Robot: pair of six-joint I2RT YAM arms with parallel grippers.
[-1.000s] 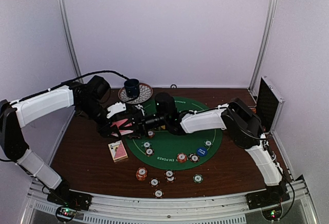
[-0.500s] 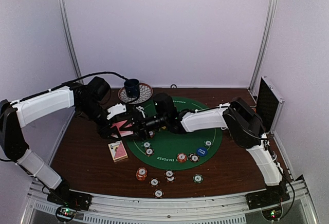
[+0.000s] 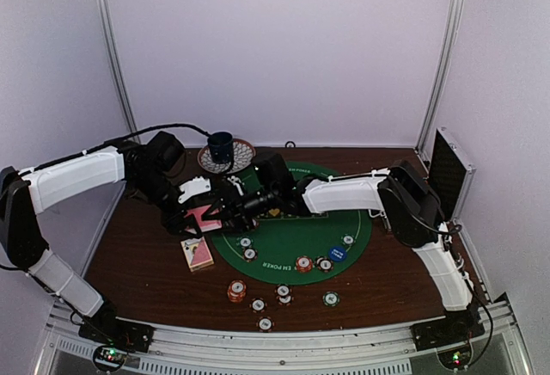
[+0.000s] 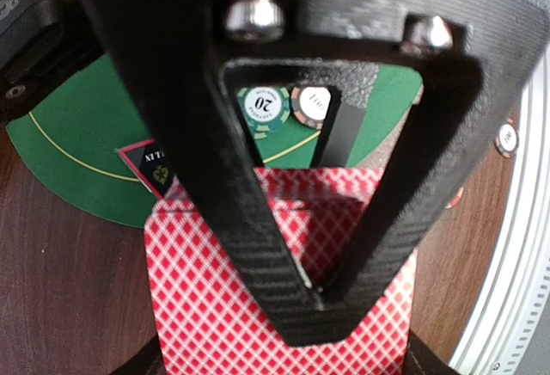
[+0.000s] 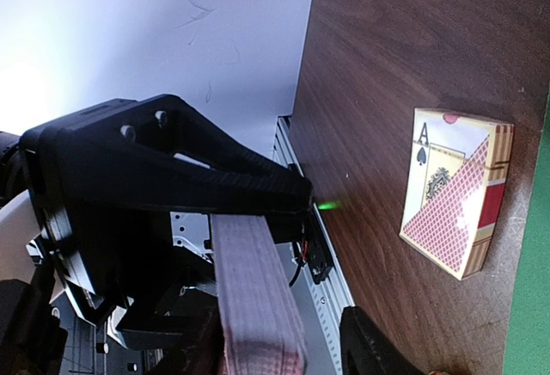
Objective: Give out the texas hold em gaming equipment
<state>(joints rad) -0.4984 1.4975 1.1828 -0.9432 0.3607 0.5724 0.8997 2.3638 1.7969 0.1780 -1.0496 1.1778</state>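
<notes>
My left gripper (image 3: 209, 217) is shut on a deck of pink-backed cards (image 3: 204, 218) and holds it above the table's left part. In the left wrist view the deck (image 4: 215, 306) lies under the black finger. My right gripper (image 3: 234, 210) reaches left to it. In the right wrist view its jaws (image 5: 284, 349) stand open with the deck's edge (image 5: 253, 289) between them, a gap on one side. A card box (image 3: 197, 253) lies on the wood. Several chips (image 3: 236, 290) and a blue button (image 3: 337, 254) lie on and near the green mat (image 3: 292, 242). A red-rimmed black triangle (image 4: 150, 164) sits on the mat.
A dark blue mug (image 3: 221, 145) stands on a patterned plate (image 3: 241, 158) at the back. A black case (image 3: 449, 173) stands at the right edge. A metal rail (image 3: 284, 345) runs along the near edge.
My right gripper has hardly moved and is still at the deck held by my left gripper. The left arm has hardly moved.
</notes>
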